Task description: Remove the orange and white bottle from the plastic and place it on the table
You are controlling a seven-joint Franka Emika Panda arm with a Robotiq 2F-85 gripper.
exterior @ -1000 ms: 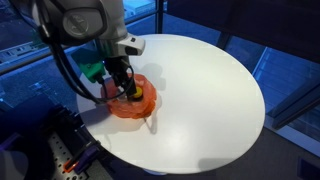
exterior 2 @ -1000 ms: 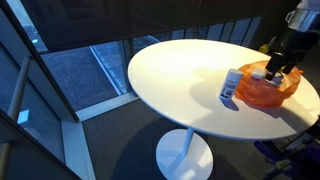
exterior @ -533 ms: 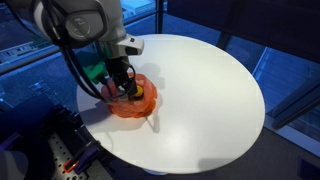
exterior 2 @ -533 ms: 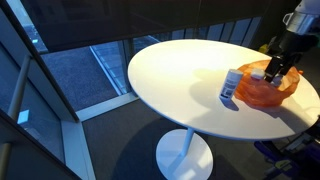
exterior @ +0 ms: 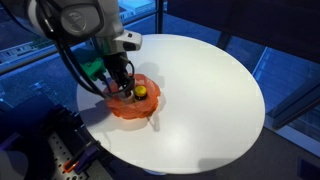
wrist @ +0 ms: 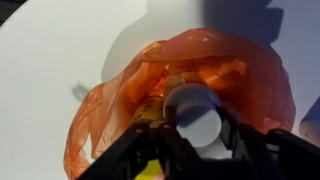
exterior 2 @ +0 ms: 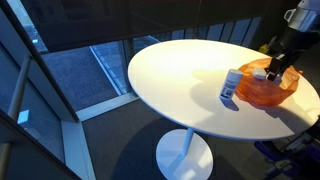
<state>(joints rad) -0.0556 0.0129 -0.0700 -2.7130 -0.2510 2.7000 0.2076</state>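
Note:
The plastic (exterior: 118, 108) (exterior 2: 285, 92) (wrist: 110, 100), a translucent orange-red bag with a wavy rim, sits near the table's (exterior: 200, 90) (exterior 2: 180, 75) edge. My gripper (exterior: 122, 88) (exterior 2: 272, 70) (wrist: 195, 128) reaches down into the bag in both exterior views. In the wrist view its black fingers (wrist: 160, 138) press on both sides of the white cap of the orange and white bottle (wrist: 195, 108), which stands upright in the bag. The bottle's body is hidden under its cap and the fingers. The gripper is shut on it.
A yellow-capped bottle (exterior: 141, 92) (wrist: 150, 165) stands in the bag right beside the gripper. Another pale bottle with a blue label (exterior 2: 232, 84) stands by the bag's rim. The white tabletop stretches wide beyond the bag. Dark glass walls surround the table.
The jaws have closed from wide open onto the white cap. The arm has shifted slightly, and the yellow cap still shows beside it.

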